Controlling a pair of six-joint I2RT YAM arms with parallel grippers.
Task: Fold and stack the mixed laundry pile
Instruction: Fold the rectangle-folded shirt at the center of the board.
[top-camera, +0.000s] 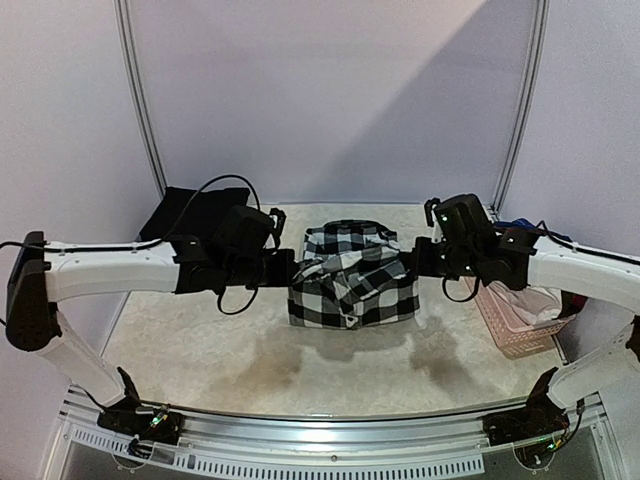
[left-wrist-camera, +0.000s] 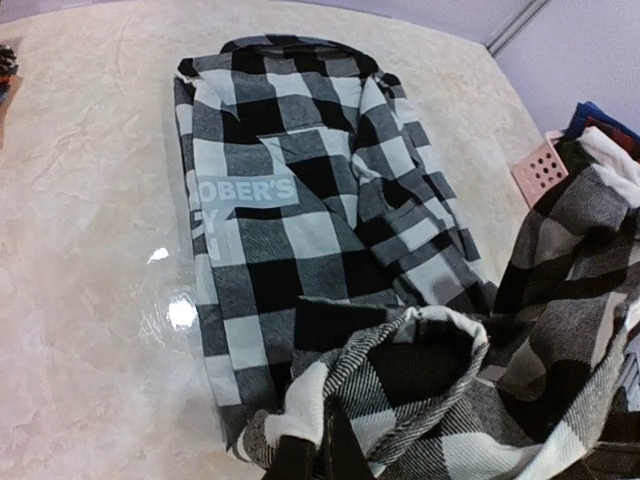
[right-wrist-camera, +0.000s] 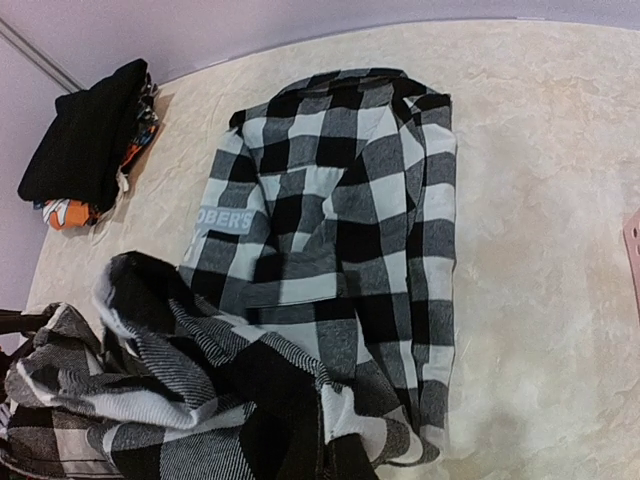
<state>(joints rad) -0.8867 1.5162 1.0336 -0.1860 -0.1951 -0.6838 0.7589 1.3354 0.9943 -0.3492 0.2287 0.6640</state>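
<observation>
Both pinched shut, my left gripper (top-camera: 288, 268) and right gripper (top-camera: 413, 262) hold the raised end of the checked shirt (top-camera: 352, 295); I should carry it level toward the far edge of the table (top-camera: 200, 370), corners matched.

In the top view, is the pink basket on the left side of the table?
No, the pink basket stands at the right edge of the table, the opposite side.

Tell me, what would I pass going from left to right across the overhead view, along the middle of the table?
Black folded clothes -> left gripper -> checked shirt, pinched at either side by the two grippers -> right gripper -> pink basket.
</observation>
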